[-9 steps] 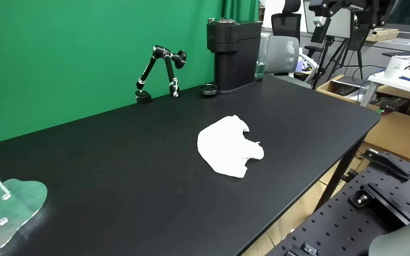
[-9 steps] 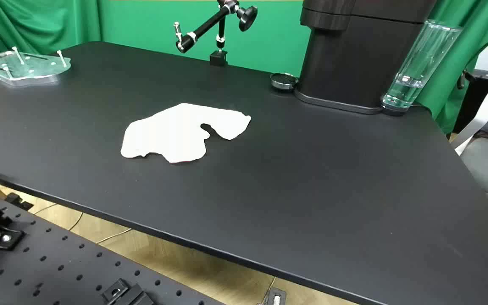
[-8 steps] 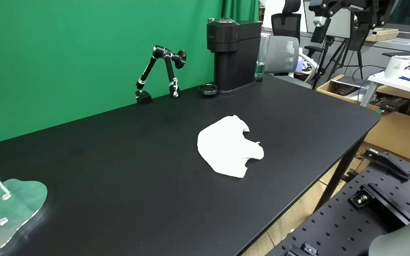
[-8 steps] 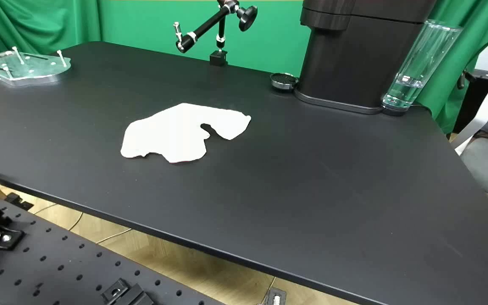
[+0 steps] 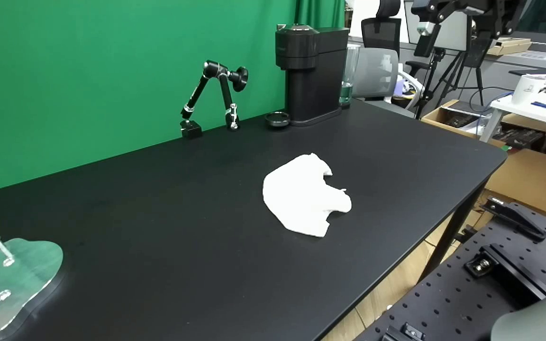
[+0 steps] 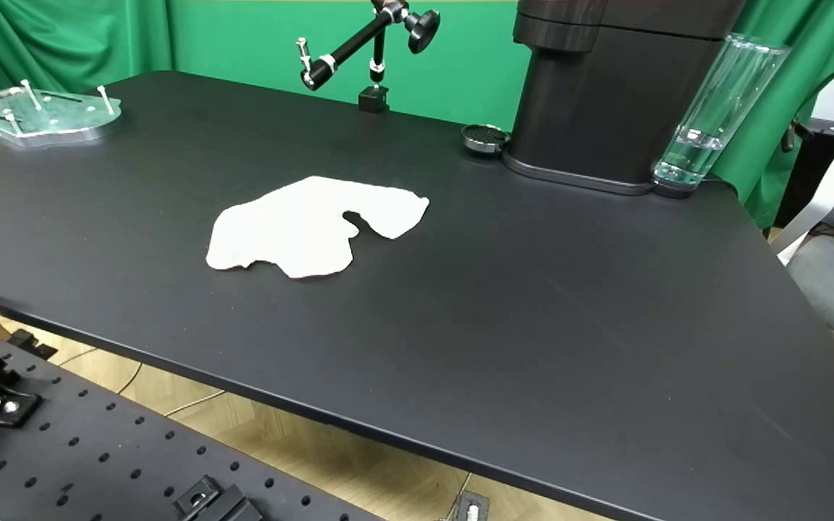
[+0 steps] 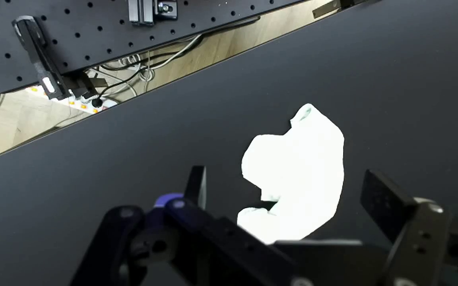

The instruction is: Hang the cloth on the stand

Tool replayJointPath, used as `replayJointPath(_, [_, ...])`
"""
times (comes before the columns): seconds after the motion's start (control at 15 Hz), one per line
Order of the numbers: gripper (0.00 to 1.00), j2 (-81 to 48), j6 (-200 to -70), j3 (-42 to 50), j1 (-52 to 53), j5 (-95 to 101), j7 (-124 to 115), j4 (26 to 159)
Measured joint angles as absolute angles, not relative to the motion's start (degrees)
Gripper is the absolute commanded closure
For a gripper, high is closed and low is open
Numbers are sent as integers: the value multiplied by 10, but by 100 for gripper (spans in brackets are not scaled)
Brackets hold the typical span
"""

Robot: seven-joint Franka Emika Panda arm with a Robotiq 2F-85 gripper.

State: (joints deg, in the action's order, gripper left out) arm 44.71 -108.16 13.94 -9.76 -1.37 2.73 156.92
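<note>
Behind a black worktop [image 5: 168, 246] rises a green backdrop [image 5: 112, 76]. On the worktop lies the white cloth [image 5: 301, 199], loose and lobed in outline, apart from the stand [image 6: 355, 43], which is black and bent at its joint like an elbow, with a round knob there and a small block for a foot. It is at the rear edge, near the backdrop. Farther along that edge is a coffee machine [image 5: 313, 76], with a small round dish [image 6: 486, 139] just beside its base and a clear tank [image 6: 735, 94], holding some water, on its other side. A clear, pale green plate [image 6: 48, 116] with white pegs lies toward the opposite end. Wide apart, the jaws reach in from the bottom of the wrist view; the cloth shows between them, its lower edge partly hidden. On the near side is a black board [image 5: 424, 293] full of holes.
</note>
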Motion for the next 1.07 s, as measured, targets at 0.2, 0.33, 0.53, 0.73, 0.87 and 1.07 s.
replayJointPath(0.2, [0, 447, -1082, 139, -98, -14, 28, 1569])
replayJointPath(0.33, [0, 442, -1089, 136, -98, -13, 37, 1569])
replayJointPath(0.53, [0, 405, -1145, 123, -91, -11, 62, 1569])
replayJointPath(0.73, [0, 336, -1231, 104, -69, -10, 87, 1569])
replayJointPath(0.87, [0, 282, -1296, 85, -46, -10, 101, 1569])
replayJointPath(1.07, [0, 199, -1390, 48, -15, 4, 108, 1568])
